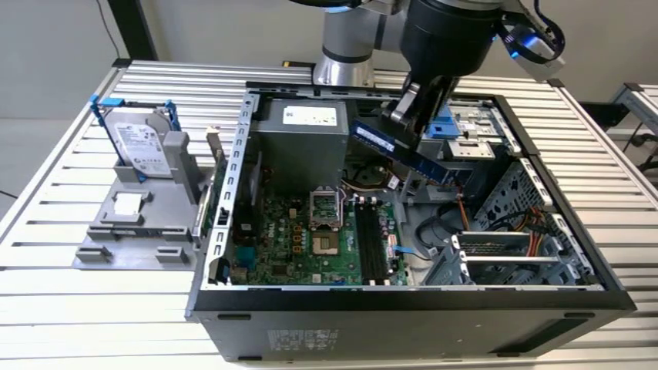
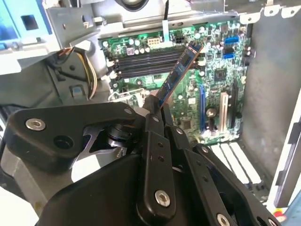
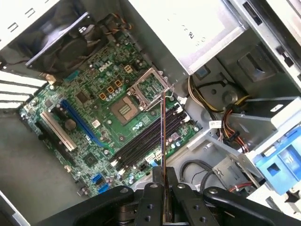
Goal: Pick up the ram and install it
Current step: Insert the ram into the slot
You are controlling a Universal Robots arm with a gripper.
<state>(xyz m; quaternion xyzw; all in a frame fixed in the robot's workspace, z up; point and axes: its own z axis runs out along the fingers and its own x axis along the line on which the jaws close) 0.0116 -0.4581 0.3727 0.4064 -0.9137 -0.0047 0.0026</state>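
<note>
Slatted aluminium forms the table [image 1: 92, 324], pale grey ribs running across it under even light. Behind it the room is plain: a light wall and floor, a dark post [image 1: 135, 27] at the exterior view's upper left, and the corner of another slatted bench [image 1: 639, 100] at the exterior view's right edge.

An open black case [image 1: 411, 312] lies on its side on the table with its interior facing up. At the exterior view's left, just beside the case, a grey fixture [image 1: 129, 227] rests on the slats with a hard drive [image 1: 142, 142] in a blue frame standing upright on it.

Inside the case lies the green motherboard [image 1: 277, 247], with the grey power supply [image 1: 300, 135] behind it and a row of black slots [image 1: 372, 243] toward the middle. The first wrist view shows the same slots [image 3: 146, 139] beside the processor socket [image 3: 124, 109], a fan [image 3: 61, 44] at one corner and a blue bay [image 3: 277, 165] among the cables.

The arm hangs over the rear of the case. Its gripper [image 1: 404, 127] is clamped narrowly on the ram [image 1: 440, 168], a blue stick held tilted in the air above the interior. In the second wrist view the ram [image 2: 181, 70] juts out from the gripper [image 2: 153, 107] over the motherboard [image 2: 211, 80], apart from the slots [image 2: 141, 63]. In the first wrist view the ram [image 3: 163, 127] appears edge-on, a thin line rising from the gripper [image 3: 164, 178].
</note>
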